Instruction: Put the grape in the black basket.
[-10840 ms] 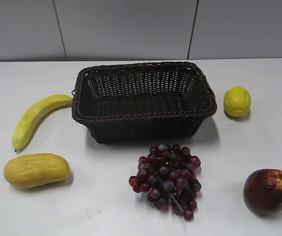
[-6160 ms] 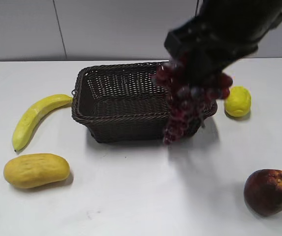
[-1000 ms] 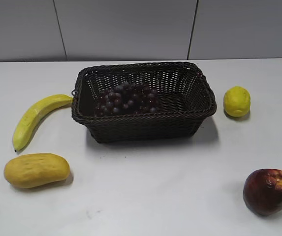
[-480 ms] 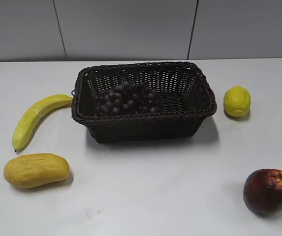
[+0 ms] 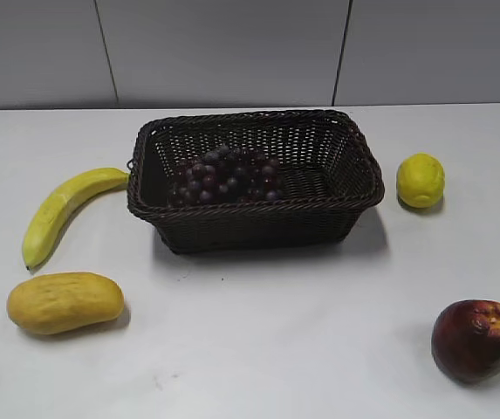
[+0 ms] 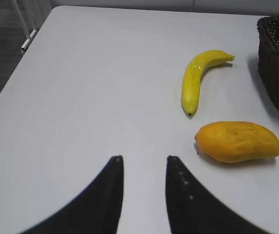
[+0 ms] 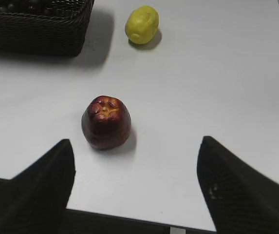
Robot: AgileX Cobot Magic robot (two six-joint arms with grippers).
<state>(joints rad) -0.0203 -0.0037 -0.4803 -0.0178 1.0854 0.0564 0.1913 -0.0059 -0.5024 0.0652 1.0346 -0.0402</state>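
We see the grape (image 5: 223, 177) lying inside the black basket (image 5: 354, 196), toward its left side. Our right gripper (image 7: 134, 187) is spread wide and empty, back over the counter (image 5: 276, 332) edge. Our left gripper (image 6: 144, 165) holds nothing, slightly parted.

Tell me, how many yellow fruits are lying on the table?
3: a banana left of the black basket, a mango in front of the banana, and a lemon right of the basket.
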